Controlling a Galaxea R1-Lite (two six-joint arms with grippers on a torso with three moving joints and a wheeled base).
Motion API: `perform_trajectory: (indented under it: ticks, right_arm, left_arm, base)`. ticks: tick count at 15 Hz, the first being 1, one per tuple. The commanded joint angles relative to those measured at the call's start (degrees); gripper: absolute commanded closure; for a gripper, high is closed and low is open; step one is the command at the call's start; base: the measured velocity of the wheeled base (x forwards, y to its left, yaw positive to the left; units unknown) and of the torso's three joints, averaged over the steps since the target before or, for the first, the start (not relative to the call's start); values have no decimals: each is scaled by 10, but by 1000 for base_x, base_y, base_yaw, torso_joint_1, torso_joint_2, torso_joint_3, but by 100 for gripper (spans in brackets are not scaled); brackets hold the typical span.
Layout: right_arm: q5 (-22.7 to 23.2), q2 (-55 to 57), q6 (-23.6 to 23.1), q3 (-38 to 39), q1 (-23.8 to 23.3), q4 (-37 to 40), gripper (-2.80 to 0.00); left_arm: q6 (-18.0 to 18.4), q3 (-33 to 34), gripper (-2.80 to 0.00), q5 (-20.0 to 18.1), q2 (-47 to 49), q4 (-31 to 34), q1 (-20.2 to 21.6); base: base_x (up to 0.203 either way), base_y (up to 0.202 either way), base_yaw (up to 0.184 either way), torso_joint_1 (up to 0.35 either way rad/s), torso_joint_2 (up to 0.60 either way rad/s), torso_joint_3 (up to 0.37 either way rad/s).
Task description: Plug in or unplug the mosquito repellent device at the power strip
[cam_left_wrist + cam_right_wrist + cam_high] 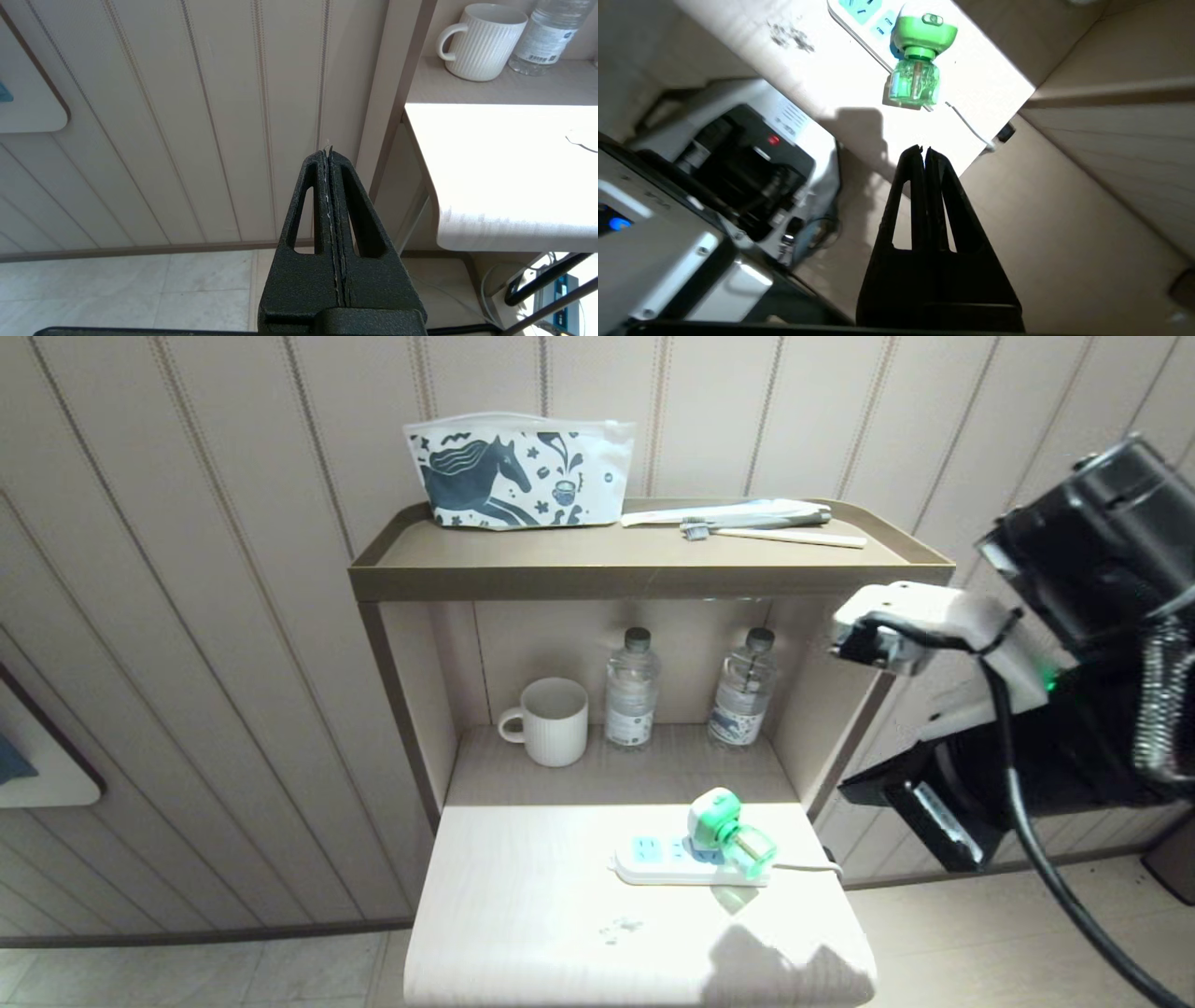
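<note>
Mosquito repellent device (726, 831) sits plugged into the power strip (686, 862), its white-and-green head seated on one of the light-blue socket faces and its translucent green bottle (914, 84) tilting out past the strip's near edge. The strip lies flat on the pale wooden surface (523, 915), toward its right side, with a white cord (808, 867) trailing off over the right edge.

From where I stand, the right gripper (923, 149) hangs off the surface's right front corner, over the floor, near the device but clearly apart from it; its jaws are pressed together and pinch nothing. The right arm (943, 625) shows at the right of the head view, white bracket and black cabling raised beside the shelf unit. The left gripper (328, 151) is parked low to the left of the surface, pointing at the panelled wall, its jaws likewise pressed together and empty.

Behind the surface, the open niche holds a white ribbed mug (551, 721) on the left and two clear water bottles (632, 700) (744, 700) standing side by side to its right. On the top shelf (644, 569) lie a pouch printed with a dark horse (518, 471) and, to its right, a toothbrush (775, 534) lying just in front of a tube (738, 511).
</note>
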Motion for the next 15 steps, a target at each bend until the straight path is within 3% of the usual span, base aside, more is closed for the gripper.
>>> perform_trajectory:
  ticks: [1, 4, 6, 8, 12, 15]
  right_arm:
    - [-25, -87, 143, 63, 5, -14, 0]
    - [-165, -148, 220, 222, 21, -98, 0]
    - [-306, -199, 240, 355, 57, -197, 0]
    - [-399, -258, 251, 442, 54, -286, 0]
    - [-447, -342, 275, 525, -71, -319, 0]
    - [-484, -424, 266, 560, -170, -319, 0]
  left_arm:
    - [0, 0, 0, 0, 1, 0, 0]
    - [0, 0, 0, 0, 1, 0, 0]
    - [0, 0, 0, 0, 1, 0, 0]
    - [0, 0, 0, 0, 1, 0, 0]
    - [0, 0, 0, 0, 1, 0, 0]
    - [0, 0, 0, 0, 1, 0, 0]
  base:
    - [0, 0, 0, 0, 0, 0]
    - [0, 0, 0, 0, 0, 0]
    - [0, 0, 0, 0, 0, 0]
    - [0, 0, 0, 0, 0, 0]
    - [0, 0, 0, 0, 0, 0]
    - [0, 0, 0, 0, 0, 0]
